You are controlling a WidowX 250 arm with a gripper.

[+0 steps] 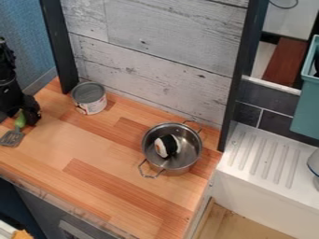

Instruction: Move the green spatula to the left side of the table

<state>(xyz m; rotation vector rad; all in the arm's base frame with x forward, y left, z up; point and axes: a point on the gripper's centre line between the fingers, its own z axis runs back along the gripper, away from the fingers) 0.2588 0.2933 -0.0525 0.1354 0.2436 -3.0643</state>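
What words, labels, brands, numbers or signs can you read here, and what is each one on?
None can be read.
Metal can: its pale label has small reddish and dark marks, perhaps print, but too small to read.
Green spatula and metal pot: no lettering that I can make out.

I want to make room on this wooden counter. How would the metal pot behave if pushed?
The metal pot would probably slide upright rather than tip, being wide for its height. Its shiny wall looks stiff and perhaps slippery. The black-and-white item inside looks loose, so it might shift.
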